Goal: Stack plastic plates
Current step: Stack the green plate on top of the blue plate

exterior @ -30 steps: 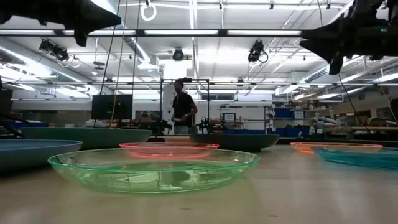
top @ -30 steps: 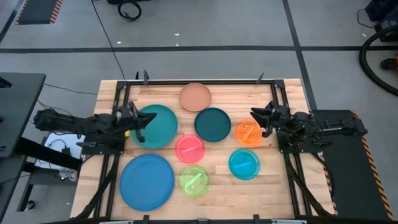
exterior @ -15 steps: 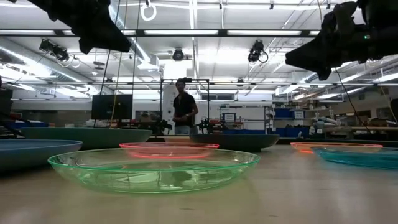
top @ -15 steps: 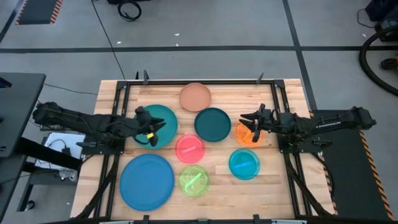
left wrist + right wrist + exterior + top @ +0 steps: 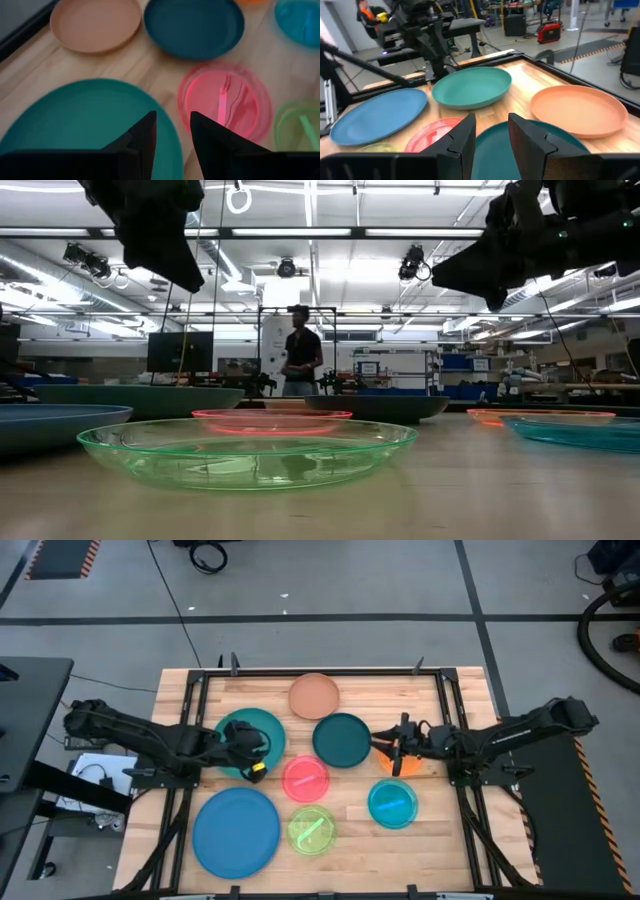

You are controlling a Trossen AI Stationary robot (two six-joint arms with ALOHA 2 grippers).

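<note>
Nothing stacked yet: all eight plates lie singly on the table, blue plate and teal plate at left. Left gripper, fingers slightly parted and empty, hangs over the teal plate's rim; right gripper, likewise parted and empty, hides much of the orange plate. Judged: approach step; next, descend and pinch a rim.
</note>
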